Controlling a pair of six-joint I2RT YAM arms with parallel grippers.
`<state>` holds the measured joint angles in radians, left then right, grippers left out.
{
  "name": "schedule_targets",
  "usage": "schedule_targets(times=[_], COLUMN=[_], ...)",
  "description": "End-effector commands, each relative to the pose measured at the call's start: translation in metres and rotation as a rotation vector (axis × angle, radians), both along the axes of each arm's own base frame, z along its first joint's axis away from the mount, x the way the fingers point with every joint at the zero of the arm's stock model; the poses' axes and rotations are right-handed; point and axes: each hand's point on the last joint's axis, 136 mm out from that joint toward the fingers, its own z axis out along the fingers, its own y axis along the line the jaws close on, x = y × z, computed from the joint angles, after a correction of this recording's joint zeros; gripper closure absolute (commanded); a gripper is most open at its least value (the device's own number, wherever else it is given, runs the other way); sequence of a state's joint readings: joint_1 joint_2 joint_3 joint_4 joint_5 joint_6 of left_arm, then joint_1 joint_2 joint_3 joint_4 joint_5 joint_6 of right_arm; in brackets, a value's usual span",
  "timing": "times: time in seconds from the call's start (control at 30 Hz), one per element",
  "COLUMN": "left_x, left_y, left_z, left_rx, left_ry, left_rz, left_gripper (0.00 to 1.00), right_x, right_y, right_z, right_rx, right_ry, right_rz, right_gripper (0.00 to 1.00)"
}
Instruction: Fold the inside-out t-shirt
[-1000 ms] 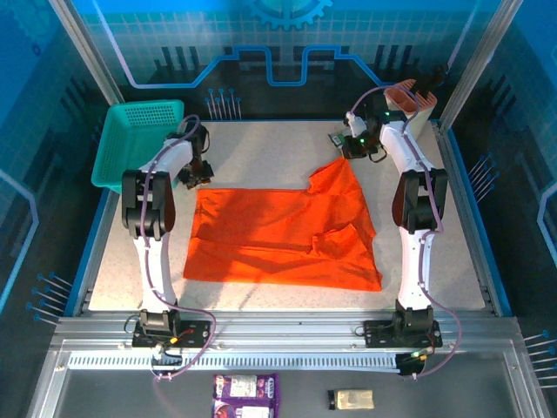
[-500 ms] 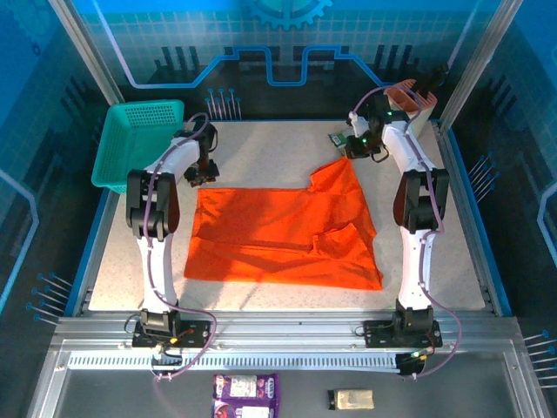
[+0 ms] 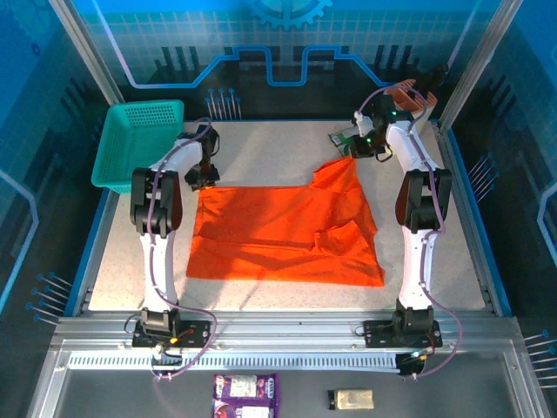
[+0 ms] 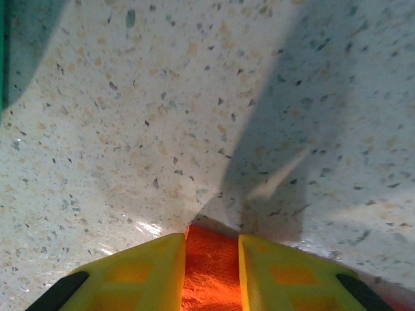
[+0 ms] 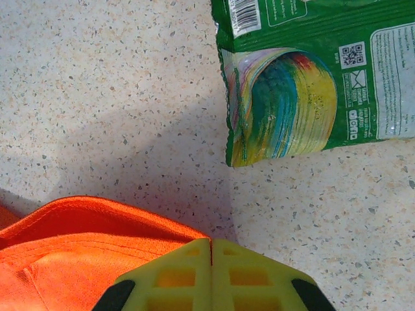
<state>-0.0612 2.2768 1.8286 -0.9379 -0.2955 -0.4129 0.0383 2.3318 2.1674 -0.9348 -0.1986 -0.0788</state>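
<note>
Top view, shirt [image 3: 283, 235]: we see it spread mostly flat at mid-table [image 3: 261, 148], with a creased flap lying on its right half.
Top view, left gripper [image 3: 206, 178]: it sits at the shirt's far-left corner, low to the table.
Top view, right gripper [image 3: 352, 152]: it sits at the far-right corner, where the cloth rises in a peak towards it.
Top view, basket [image 3: 139, 139]: it stands at the far-left corner of the table, apart from the shirt.
Left wrist view, left gripper [image 4: 211, 240]: the fingers stand a little apart, with the shirt's corner between them, so we read this as not yet a hold on the cloth.
Left wrist view, table [image 4: 162, 116]: bare speckled surface lies ahead of the fingers.
Right wrist view, right gripper [image 5: 211, 249]: the fingers are pressed fully together, and the shirt's hemmed edge [image 5: 84, 246] runs in under them, so we judge that corner gripped.
Right wrist view, packet [image 5: 292, 97]: a green packet lies just beyond the fingers, clear of the cloth.
Step in hand: we judge that only the far-right corner is taken and the left gripper is about to close on the far-left one, ahead of the first fold.
Next move: in our judgement it calls for closing the left gripper on its corner, then drawing the shirt with both grippers towards the far edge of the table, keeping clear of the packet.
</note>
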Motion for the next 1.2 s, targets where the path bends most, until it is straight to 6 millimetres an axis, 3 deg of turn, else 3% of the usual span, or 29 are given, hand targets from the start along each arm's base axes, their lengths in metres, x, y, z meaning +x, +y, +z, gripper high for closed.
schedule_targets(times=[0.0, 0.13, 0.37, 0.53, 0.77, 0.93, 1.17], left_x=[-0.005, -0.005, 0.001, 0.012, 0.032, 0.025, -0.006], left_y=[0.004, 0.004, 0.005, -0.003, -0.016, -0.017, -0.016], left_z=[0.0, -0.003, 0.004, 0.027, 0.068, 0.084, 0.1], left_rx=[0.034, 0.032, 0.037, -0.004, -0.086, -0.102, -0.12], left_ry=[0.035, 0.038, 0.008, -0.079, -0.238, -0.306, -0.392], left_rz=[-0.002, -0.003, -0.006, 0.0, -0.002, -0.002, 0.006], left_gripper=[0.71, 0.7, 0.9, 1.0, 1.0, 1.0, 1.0], right_x=[0.001, 0.001, 0.001, 0.007, 0.016, -0.009, -0.064], right_y=[-0.002, -0.003, -0.004, -0.009, -0.015, -0.012, -0.014], right_z=[0.021, 0.02, 0.023, 0.041, 0.076, 0.082, 0.091], right_rx=[0.016, 0.016, 0.01, -0.006, -0.006, 0.015, 0.046], right_ry=[-0.027, -0.024, -0.033, -0.081, -0.15, -0.123, -0.092], right_rz=[-0.012, -0.011, -0.018, -0.054, -0.101, -0.11, -0.186], right_gripper=[1.0, 1.0, 1.0, 1.0, 1.0, 1.0, 1.0])
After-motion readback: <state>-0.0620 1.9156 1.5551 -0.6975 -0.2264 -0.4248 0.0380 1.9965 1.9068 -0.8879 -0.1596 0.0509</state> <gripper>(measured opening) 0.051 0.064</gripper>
